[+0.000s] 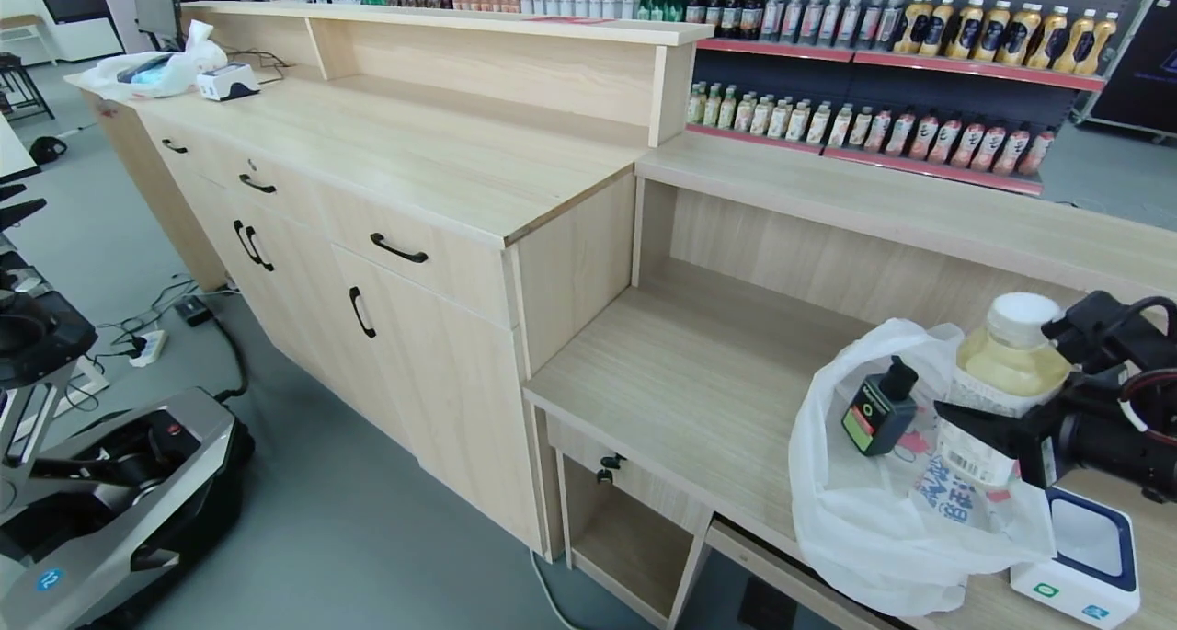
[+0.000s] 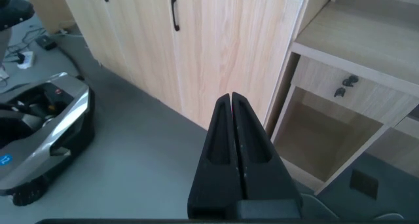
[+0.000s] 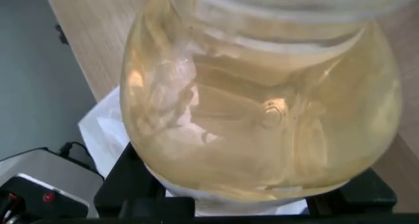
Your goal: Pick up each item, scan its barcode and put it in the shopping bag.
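My right gripper (image 1: 998,428) is shut on a bottle of pale yellow drink (image 1: 998,391) with a white cap and a barcode label, held upright over the open white shopping bag (image 1: 874,510) on the low counter. Up close in the right wrist view, the bottle (image 3: 262,99) shows its yellow liquid, with the bag (image 3: 105,132) below it. A small dark bottle with a black pump top (image 1: 881,409) lies inside the bag. A white and blue barcode scanner (image 1: 1085,556) stands just right of the bag. My left gripper (image 2: 234,129) hangs shut above the grey floor, near the cabinet.
The low wooden counter (image 1: 699,372) adjoins a taller cabinet (image 1: 386,152) with black-handled doors and drawers. Shelves of drink bottles (image 1: 883,69) line the back. Another white bag and a small device (image 1: 225,80) sit on the far end of the cabinet. Cables lie on the floor.
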`<state>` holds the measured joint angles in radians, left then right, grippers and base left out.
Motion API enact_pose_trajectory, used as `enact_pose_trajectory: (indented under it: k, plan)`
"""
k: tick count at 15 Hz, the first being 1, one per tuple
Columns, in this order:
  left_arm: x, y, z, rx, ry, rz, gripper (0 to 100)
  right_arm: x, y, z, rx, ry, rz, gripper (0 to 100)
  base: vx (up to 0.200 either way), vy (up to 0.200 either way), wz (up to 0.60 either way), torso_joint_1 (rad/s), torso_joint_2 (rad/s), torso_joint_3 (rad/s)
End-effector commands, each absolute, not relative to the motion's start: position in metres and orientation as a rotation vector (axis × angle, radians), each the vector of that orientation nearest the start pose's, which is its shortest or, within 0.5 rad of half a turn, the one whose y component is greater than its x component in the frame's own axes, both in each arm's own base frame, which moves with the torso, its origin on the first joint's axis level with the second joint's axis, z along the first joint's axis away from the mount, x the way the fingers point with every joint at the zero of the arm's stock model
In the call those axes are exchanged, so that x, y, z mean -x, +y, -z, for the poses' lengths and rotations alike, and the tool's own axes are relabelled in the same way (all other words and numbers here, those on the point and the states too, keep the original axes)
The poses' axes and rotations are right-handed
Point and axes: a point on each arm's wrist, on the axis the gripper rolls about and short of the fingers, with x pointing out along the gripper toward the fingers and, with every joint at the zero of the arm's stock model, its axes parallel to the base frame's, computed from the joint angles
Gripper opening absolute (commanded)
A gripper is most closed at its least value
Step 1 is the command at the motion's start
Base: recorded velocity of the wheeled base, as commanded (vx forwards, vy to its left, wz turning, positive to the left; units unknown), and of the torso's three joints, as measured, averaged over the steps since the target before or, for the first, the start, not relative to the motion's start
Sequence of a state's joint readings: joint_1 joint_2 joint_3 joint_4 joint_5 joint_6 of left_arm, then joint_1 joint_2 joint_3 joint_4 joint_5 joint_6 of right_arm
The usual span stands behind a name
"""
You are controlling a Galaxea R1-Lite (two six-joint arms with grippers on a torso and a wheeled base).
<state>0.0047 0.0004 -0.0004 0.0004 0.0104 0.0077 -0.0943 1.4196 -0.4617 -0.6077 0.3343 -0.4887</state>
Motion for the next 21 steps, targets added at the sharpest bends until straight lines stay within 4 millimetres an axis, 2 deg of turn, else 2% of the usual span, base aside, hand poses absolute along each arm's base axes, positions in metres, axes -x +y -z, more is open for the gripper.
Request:
enact_pose_trajectory:
  k: [1,4,6,10,13,21]
  plan:
    - [0.023,0.000,-0.075,-0.008,0.000,-0.015,0,-0.229,-0.023,-0.136,0.367,0.399,-0.314,0,0.000,0.000,0.00,0.000,0.00,0.000]
    - [0.023,0.000,-0.075,-0.008,0.000,-0.017,0,-0.245,-0.031,-0.121,0.350,0.398,-0.332,0,0.000,0.000,0.00,0.000,0.00,0.000]
    - [0.023,0.000,-0.075,-0.008,0.000,-0.015,0,-0.253,-0.030,-0.109,0.314,0.370,-0.457,0,0.000,0.000,0.00,0.000,0.00,0.000]
    - [0.023,0.000,-0.075,-0.008,0.000,-0.015,0,-0.260,-0.051,-0.082,0.381,0.355,-0.602,0,0.000,0.000,0.00,0.000,0.00,0.000]
    - [0.023,0.000,-0.075,-0.008,0.000,-0.015,0,-0.265,-0.057,-0.066,0.418,0.327,-0.700,0,0.000,0.000,0.00,0.000,0.00,0.000]
    - [0.023,0.000,-0.075,-0.008,0.000,-0.015,0,-0.275,-0.057,-0.046,0.422,0.291,-0.819,0,0.000,0.000,0.00,0.000,0.00,0.000]
